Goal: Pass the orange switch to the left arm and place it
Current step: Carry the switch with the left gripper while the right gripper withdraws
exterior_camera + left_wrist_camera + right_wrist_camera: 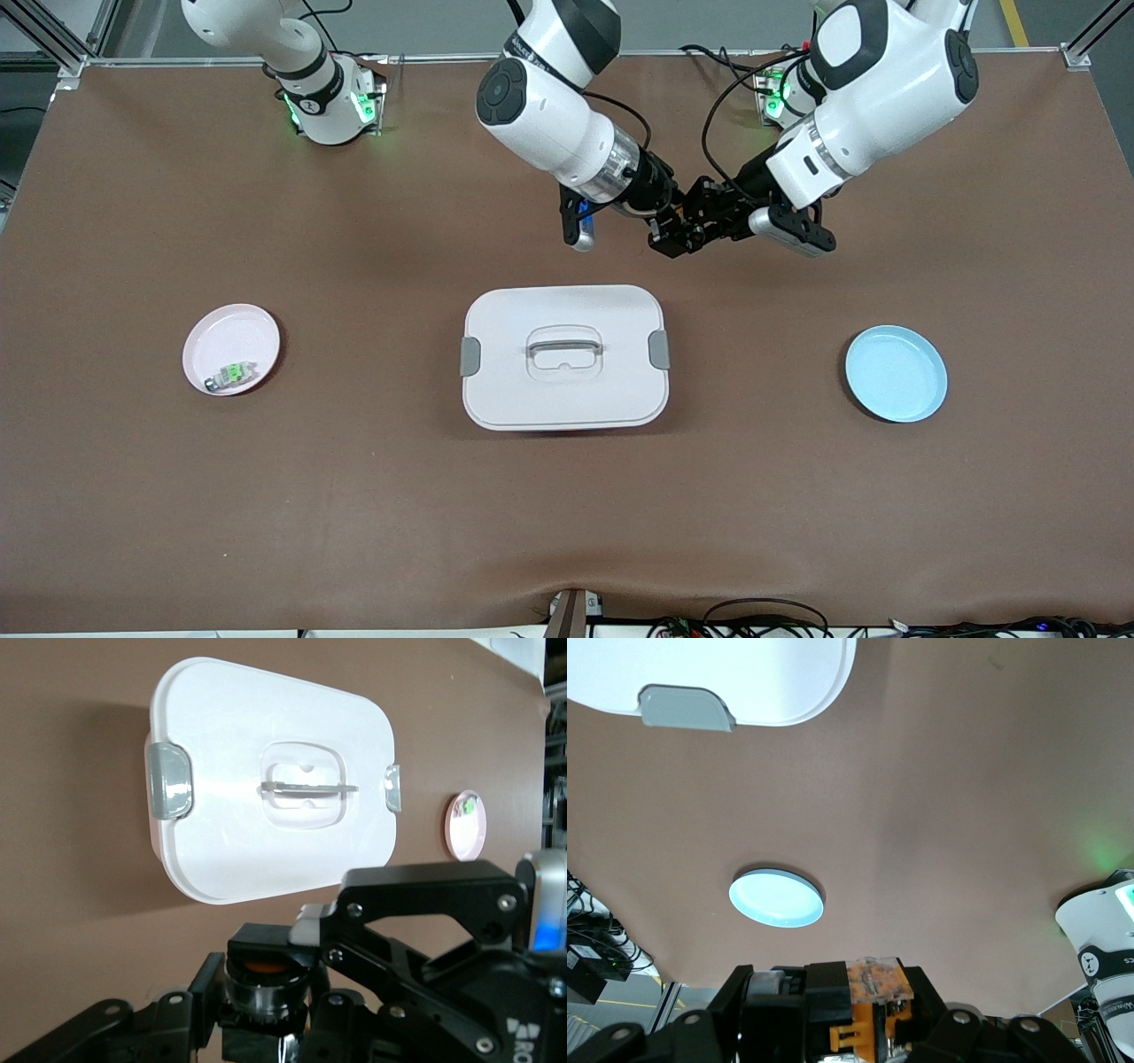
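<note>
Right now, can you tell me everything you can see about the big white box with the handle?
The box is white, smooth and plastic-looking, a rounded rectangle with its lid on. A grey latch sits on each short side, and a see-through grey handle lies flat in a dip in the lid. It rests flat on the brown table, between the pink plate and the blue plate. Nothing touches it; both grippers hang above the table, not over the box.

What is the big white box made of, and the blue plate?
The box looks like smooth, slightly glossy plastic: it has moulded rounded corners, grey clip latches and a see-through handle. The blue plate seems to be plastic too, one even colour with a soft sheen, though glazed ceramic cannot be ruled out.
</note>
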### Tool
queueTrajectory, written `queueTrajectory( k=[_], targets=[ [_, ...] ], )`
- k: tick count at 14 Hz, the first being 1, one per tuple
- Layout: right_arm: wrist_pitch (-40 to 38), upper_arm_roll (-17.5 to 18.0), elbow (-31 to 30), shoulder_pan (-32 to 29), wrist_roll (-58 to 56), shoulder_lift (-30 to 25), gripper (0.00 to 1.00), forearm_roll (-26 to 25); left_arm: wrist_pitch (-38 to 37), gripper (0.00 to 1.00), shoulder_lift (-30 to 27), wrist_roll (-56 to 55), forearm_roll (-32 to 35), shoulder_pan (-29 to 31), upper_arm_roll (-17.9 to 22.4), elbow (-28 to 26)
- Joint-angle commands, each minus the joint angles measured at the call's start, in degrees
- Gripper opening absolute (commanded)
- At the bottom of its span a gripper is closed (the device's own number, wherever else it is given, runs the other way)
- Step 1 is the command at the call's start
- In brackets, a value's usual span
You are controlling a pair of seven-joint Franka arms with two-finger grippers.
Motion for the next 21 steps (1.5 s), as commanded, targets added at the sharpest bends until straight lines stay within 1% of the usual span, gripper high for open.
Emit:
queueTrajectory(
  k=[1, 2, 3, 4, 5, 6, 8, 9, 10, 11, 13, 16, 18, 19, 21],
  targets=[
    [0.07, -0.25, 1.82, 0.4, 0.39, 0.59, 0.2, 0.61, 1.22, 0.27, 0.69, 0.27, -1.5, 0.25, -0.71, -0.22],
    [0.07, -0.25, 1.82, 0.4, 0.39, 0.59, 0.2, 0.61, 1.13, 0.14, 0.78, 0.36, -1.5, 0.34, -0.71, -0.13],
    [0.07, -0.25, 1.82, 0.4, 0.48, 0.59, 0.2, 0.61, 0.87, 0.04, 0.87, 0.45, -1.24, 0.6, -0.71, 0.04],
    [0.07, -0.25, 1.82, 0.4, 0.48, 0.59, 0.2, 0.61, 0.78, 0.0, 0.87, 0.62, -0.72, 0.78, -0.62, 0.13],
    [0.07, -0.16, 1.82, 0.4, 0.48, 0.59, 0.21, 0.61, 0.69, 0.0, 0.96, 2.02, -0.63, 0.95, -0.53, 0.22],
    [0.07, -0.25, 1.82, 0.4, 0.48, 0.59, 0.31, 0.61, 0.69, 0.0, 1.22, 3.77, -0.63, 1.56, -0.36, 0.31],
    [-0.19, -0.16, 1.82, 0.14, 0.66, 0.59, 0.68, 0.96, -0.27, 0.0, 1.22, 6.15, -0.45, 4.37, -0.36, 0.57],
    [-0.28, -0.16, 1.82, 0.05, 0.83, 0.59, 0.8, 1.13, -1.67, 0.0, 1.31, 7.03, 0.33, 5.6, -0.27, 1.18],
    [-0.37, -0.16, 1.82, 0.05, 0.83, 0.5, 0.92, 1.13, -3.07, 0.0, 1.74, 7.48, 2.95, 7.88, -0.27, 2.15],
    [-0.37, -0.16, 1.82, -0.04, 0.92, 0.5, 1.0, 1.13, -5.17, 0.0, 2.79, 7.74, 7.15, 9.9, -0.35, 3.98],
    [-0.46, -0.16, 1.91, -0.04, 0.83, 0.42, 1.0, 0.96, -9.49, 0.0, 5.86, 7.92, 14.2, 12.89, -0.27, 8.37],
    [-0.9, -0.34, 1.91, -0.48, 0.83, -0.11, 1.0, 0.87, -10.21, 0.0, 7.98, 8.53, 20.97, 16.32, -0.27, 10.15],
    [-3.61, -0.6, 1.91, -0.57, 0.57, -0.46, 1.0, 0.43, -10.21, 0.0, 9.39, 10.71, 27.9, 18.52, -0.18, 10.94],
    [-5.28, -0.95, 1.91, -0.57, 0.48, -1.42, 1.0, 0.08, -10.21, 0.0, 10.18, 12.47, 29.85, 20.27, -0.18, 10.94],
    [-7.04, -1.39, 1.56, -1.52, -0.48, -4.05, 1.0, -2.37, -10.21, 0.0, 12.19, 19.13, 30.31, 23.35, -0.09, 11.55]
  ],
)
